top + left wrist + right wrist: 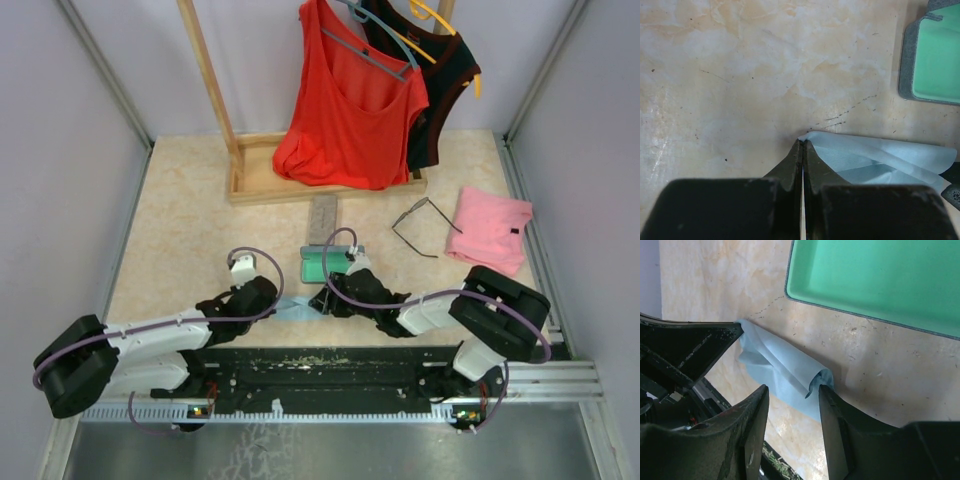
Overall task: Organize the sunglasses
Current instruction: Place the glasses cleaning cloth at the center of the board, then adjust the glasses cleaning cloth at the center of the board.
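The left pincer (802,146) is clamped on a corner of the light blue cloth (880,157), which lies rumpled on the tabletop (740,75) just near of the open green-lined case (935,55). The right pincer (794,392) stands apart over the cloth's rolled other end. One pair of sunglasses (420,228) lies farther right, beside a pink cloth (492,228), well apart from both pincers.

One sunglasses (421,226), two cases (323,214) (318,266), one blue cloth (298,311)
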Motion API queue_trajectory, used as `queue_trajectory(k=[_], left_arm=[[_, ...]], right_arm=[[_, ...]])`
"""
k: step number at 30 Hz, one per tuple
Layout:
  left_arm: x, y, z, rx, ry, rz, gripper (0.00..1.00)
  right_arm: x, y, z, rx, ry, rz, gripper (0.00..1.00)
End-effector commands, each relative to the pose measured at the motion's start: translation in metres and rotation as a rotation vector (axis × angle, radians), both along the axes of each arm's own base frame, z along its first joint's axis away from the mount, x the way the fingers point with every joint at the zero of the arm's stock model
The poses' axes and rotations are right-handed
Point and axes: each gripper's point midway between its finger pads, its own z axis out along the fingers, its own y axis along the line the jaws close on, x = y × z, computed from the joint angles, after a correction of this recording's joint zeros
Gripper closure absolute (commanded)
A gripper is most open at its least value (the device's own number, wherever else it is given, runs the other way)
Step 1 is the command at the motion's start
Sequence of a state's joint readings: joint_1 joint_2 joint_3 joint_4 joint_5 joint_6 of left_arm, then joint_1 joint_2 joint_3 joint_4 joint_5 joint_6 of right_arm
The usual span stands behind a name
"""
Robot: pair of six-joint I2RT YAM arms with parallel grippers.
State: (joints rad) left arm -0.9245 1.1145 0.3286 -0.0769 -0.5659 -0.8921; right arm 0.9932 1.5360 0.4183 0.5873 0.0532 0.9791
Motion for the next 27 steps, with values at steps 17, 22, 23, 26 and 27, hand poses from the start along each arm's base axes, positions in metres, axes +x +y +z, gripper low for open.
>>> queue_trajectory(k=[17,22,23,26,27], left_arm=[[-0.006,0.004,-0.003,0.017,0.031,-0.015,1.00],[-0.006,0.003,-0.003,0.017,0.032,-0.018,1.00],[-0.006,0.003,-0.003,0.015,0.031,-0.018,1.00],[-0.006,0.003,-0.002,0.014,0.030,-0.017,1.00],[-0.006,0.002,-0.002,0.012,0.029,-0.019,1.00]], right_arm=[[0.004,0.023,0.017,0.116,-0.007,-0.001,0.60],[0.004,0.024,0.022,0.132,-0.015,0.002,0.63],[0.005,0.025,0.022,0.134,-0.016,0.003,0.64],[0.006,0.027,0.024,0.136,-0.019,0.004,0.66],[0.006,0.027,0.024,0.135,-0.019,0.005,0.67]])
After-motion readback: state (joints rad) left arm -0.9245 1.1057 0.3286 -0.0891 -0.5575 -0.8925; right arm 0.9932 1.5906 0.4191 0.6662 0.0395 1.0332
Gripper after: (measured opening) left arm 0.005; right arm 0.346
